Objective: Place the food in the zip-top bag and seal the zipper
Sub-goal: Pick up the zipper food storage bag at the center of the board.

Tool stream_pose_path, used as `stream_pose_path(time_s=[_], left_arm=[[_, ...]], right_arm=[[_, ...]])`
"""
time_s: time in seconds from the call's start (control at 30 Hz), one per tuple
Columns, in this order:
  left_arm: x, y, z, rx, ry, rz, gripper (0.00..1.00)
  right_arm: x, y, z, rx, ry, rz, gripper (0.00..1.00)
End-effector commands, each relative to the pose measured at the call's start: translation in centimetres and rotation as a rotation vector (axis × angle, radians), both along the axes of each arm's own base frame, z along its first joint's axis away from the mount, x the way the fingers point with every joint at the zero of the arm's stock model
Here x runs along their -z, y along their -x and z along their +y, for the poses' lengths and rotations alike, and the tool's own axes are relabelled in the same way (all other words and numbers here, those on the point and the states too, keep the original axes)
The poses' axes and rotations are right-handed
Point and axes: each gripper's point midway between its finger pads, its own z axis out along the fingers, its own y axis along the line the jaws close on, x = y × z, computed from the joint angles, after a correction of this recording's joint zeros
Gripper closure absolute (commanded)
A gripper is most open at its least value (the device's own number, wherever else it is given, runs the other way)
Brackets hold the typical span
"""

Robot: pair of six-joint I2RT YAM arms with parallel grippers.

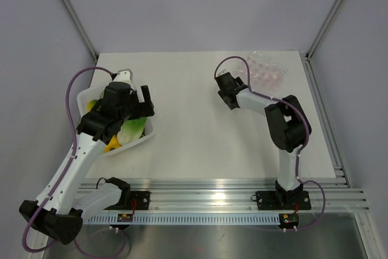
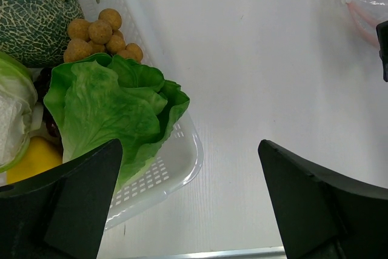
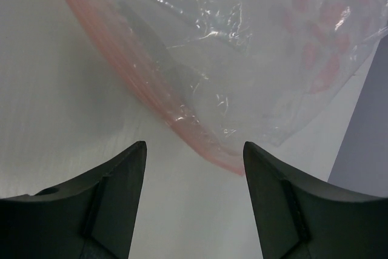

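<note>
The food lies in a white tray (image 2: 182, 168) at the left: green lettuce (image 2: 109, 107) on top, tan-brown balls (image 2: 100, 34), a pale white-green vegetable (image 2: 12, 107) and a yellow piece (image 2: 27, 159). The lettuce also shows in the top view (image 1: 134, 128). My left gripper (image 2: 189, 145) is open and empty above the tray's right corner (image 1: 140, 102). The clear zip-top bag (image 1: 265, 71) lies flat at the back right, with nothing in it. My right gripper (image 3: 194, 147) is open and empty just short of the bag (image 3: 242, 59) and its pink-red zipper (image 3: 139, 83). It also shows in the top view (image 1: 229, 84).
A netted green melon (image 2: 36, 16) sits in the tray's far corner. The bag's edge shows at the far right of the left wrist view (image 2: 364, 4). Grey walls enclose the white table (image 1: 194, 131). A metal rail (image 1: 212, 186) runs along its near edge.
</note>
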Motion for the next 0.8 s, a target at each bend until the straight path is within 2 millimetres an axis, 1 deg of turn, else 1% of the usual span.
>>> stream_pose_path(time_s=[0.0,0.13,0.23,0.37,0.43,0.47,0.5,0.53,0.57,0.63,0.67,0.73,0.77], left_arm=[[-0.6,-0.6,-0.8,0.024,0.038,-0.039,0.01],[-0.3,-0.7,-1.1,0.035,0.04,-0.027,0.01],[-0.4,-0.8,-1.0,0.034,0.034,-0.03,0.01],[-0.3,-0.9,-1.4,0.042,0.056,-0.029,0.01],[-0.1,-0.9,-1.7,0.049,0.064,-0.026,0.01],[0.0,-1.0,-1.7,0.049,0.065,-0.021,0.01],[0.0,-0.9,-1.7,0.051,0.064,-0.021,0.01],[0.0,-0.9,-1.8,0.053,0.065,-0.019,0.01],[0.0,-0.9,-1.8,0.055,0.066,-0.017,0.01],[0.1,-0.8,-2.0,0.071,0.069,-0.015,0.01],[0.1,-0.8,-2.2,0.081,0.07,-0.012,0.01],[0.1,-0.6,-2.6,0.116,0.072,-0.007,0.01],[0.1,-0.6,-2.7,0.125,0.073,-0.001,0.01]], right_arm=[[-1.9,-2.9,-0.5,-0.009,0.035,-0.127,0.28],[-1.4,-3.8,-1.5,0.013,0.042,-0.142,0.31],[-0.6,-4.4,-2.0,0.022,0.044,-0.129,0.44],[-0.6,-4.8,-2.0,0.024,0.033,-0.152,0.56],[-1.1,-4.8,-2.1,0.029,0.03,-0.171,0.75],[-1.7,-4.8,-2.1,0.032,0.02,-0.196,0.85],[-2.0,-4.8,-2.4,0.044,0.022,-0.213,1.0],[-2.1,-4.5,-2.4,0.043,0.018,-0.217,1.0],[-3.1,-4.5,-2.5,0.048,0.005,-0.24,1.0],[-3.7,-4.2,-2.5,0.055,-0.008,-0.243,1.0],[-4.6,-3.8,-2.6,0.079,-0.036,-0.251,1.0],[-5.3,-3.2,-1.9,0.092,-0.122,-0.255,1.0],[-6.6,-2.5,-1.7,0.093,-0.162,-0.255,1.0]])
